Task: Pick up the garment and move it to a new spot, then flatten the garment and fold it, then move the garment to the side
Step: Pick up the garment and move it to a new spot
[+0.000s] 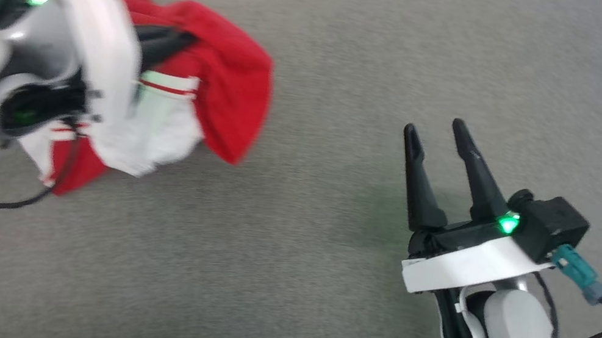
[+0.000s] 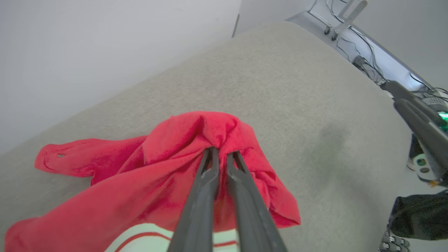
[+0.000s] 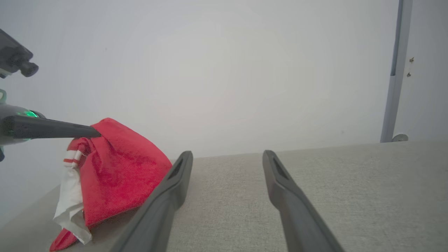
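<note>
L tool clamped, R tool spread

Grey woven surface is spread underfoot. Pale wall is seen behind it. A grey upright strip is noted at three o'clock.

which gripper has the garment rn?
The left gripper: it is shut on a bunch of the red garment. The right gripper stands open and empty, apart from it.

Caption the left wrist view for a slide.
Left gripper pinches the garment at a bunched fold above the grey surface.
</note>
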`<state>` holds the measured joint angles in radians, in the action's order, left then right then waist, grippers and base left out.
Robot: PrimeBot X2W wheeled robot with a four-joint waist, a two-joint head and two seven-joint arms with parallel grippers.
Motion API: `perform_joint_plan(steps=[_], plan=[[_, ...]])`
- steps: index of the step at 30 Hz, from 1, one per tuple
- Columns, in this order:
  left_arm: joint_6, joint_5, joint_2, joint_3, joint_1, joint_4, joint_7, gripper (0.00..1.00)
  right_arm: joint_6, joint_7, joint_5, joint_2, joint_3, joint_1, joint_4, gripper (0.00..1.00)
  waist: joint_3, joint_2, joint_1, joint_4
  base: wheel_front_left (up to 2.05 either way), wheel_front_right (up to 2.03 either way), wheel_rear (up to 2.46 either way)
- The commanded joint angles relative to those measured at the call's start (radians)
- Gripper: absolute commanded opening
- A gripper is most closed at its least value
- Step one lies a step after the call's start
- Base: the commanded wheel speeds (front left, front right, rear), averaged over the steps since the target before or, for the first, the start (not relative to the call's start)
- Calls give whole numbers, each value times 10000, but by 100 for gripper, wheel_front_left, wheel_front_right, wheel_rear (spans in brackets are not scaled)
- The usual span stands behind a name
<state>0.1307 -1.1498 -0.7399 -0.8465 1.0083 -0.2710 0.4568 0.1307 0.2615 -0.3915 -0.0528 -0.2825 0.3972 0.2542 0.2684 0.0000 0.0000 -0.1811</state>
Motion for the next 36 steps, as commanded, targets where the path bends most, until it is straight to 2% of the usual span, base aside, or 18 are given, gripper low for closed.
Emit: perform_joint_plan(steps=[1,6,9,13,17,19,21,28,33,34,35,36], plan=[[-85,-106,321,-144,304,-25,300,0,1,48,-150,15,104,-39,-139,100,272,0,0,-518,0,0,0],[-367,-268,1822,-731,799,-609,1178,0,1,48,-657,12,342,-102,-445,100,655,0,0,-1506,0,0,0],[-367,-74,2646,-1027,1155,-1198,1326,0,1,48,-971,22,513,-143,-598,100,906,0,0,-2127,0,0,0],[-324,62,3625,-1105,1634,-2249,1094,0,1,48,-1314,26,647,-211,-766,100,1196,0,0,-2966,0,0,0],[-307,-246,4494,-918,1900,-3563,783,0,1,48,-1560,29,709,-412,-782,100,1311,0,0,-3668,0,0,0],[-277,-289,4902,-852,2050,-4171,565,0,1,48,-1670,25,721,-455,-786,100,1365,0,0,-3926,0,0,0],[-200,41,5194,-1183,2147,-4725,437,0,1,48,-1724,25,808,-559,-840,100,1445,0,0,-4013,0,0,0],[-5,644,5646,-2327,2266,-6558,959,0,1,48,-1948,19,1128,-839,-1247,100,1823,0,0,-4048,0,0,0],[-6,734,5291,-3178,2125,-6699,1480,0,1,48,-2022,21,1217,-902,-1418,100,2006,0,0,-4056,0,0,0],[-23,859,5116,-3437,2138,-6595,1450,5,1,48,-2029,18,1222,-905,-1421,100,2030,0,0,-4058,0,0,0],[-23,859,5116,-3437,2138,-6595,1450,5,1,48,-2029,18,1222,-905,-1421,100,2030,0,0,-4058,0,0,0],[-26,737,4969,-3544,2108,-6557,1448,15,1,48,-2021,18,1198,-887,-1402,100,2042,0,0,-4057,0,0,0]])
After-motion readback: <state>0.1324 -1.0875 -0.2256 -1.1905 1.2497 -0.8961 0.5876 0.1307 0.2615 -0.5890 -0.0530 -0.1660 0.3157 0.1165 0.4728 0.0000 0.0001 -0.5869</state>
